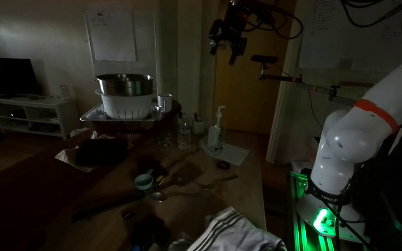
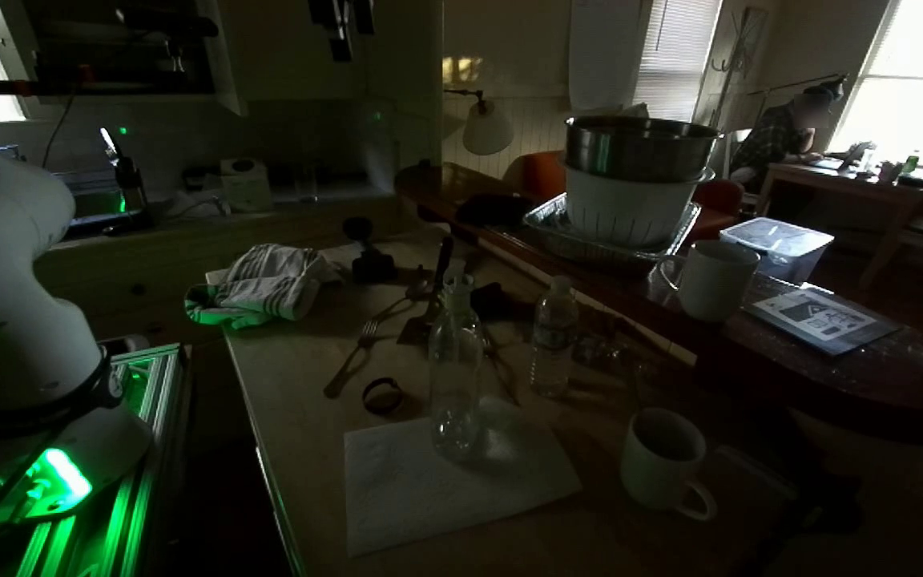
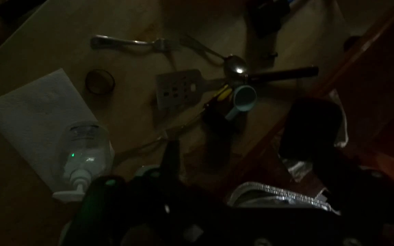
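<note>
Pump bottle point(image 1: 216, 136), clear plastic, upright on the tabletop point(image 1: 244, 195), set on a paper towel point(image 2: 429, 501) near an edge of the sheet.

Biggest worry by size: steel bowl point(image 1: 125, 85) stacked on a white colander point(image 1: 127, 106) inside a foil tray point(image 2: 548, 215). Tall and probably light, so likely to topple if clipped by a wide sweep of the arm point(image 1: 401, 90).

Next down, the same pump bottle: narrow at the head and see-through, hence easily misjudged in such dim light. Could tip if nudged sideways at the nozzle, or skid along with the paper towel.

Then the water bottle point(image 1: 184, 136), near and just as transparent, liable to be knocked over through the same poor visibility.

Flatter things after that: slotted spatula point(image 3: 180, 77), fork point(image 3: 128, 42) and spoon point(image 3: 235, 66), with a measuring cup point(image 3: 245, 98) just beside the spatula's handle, contact uncertain. Perhaps hard to lift singly without dragging a neighbour.

Smallest, a black ring point(image 1: 223, 168): low, dark, easily missed, or struck too hard through misreading the height over the tabletop.

As for the claw point(image 1: 222, 58): high above the tabletop, pointing downward in an exterior view, with fingers point(image 1: 233, 59) spread well apart and a bare gap between. Holding nothing; touching nothing, as far as visible. Nearest, judging by the wrist view, to the pump bottle, yet well apart from its nozzle in height. Too dark in the wrist view to make out more.
</note>
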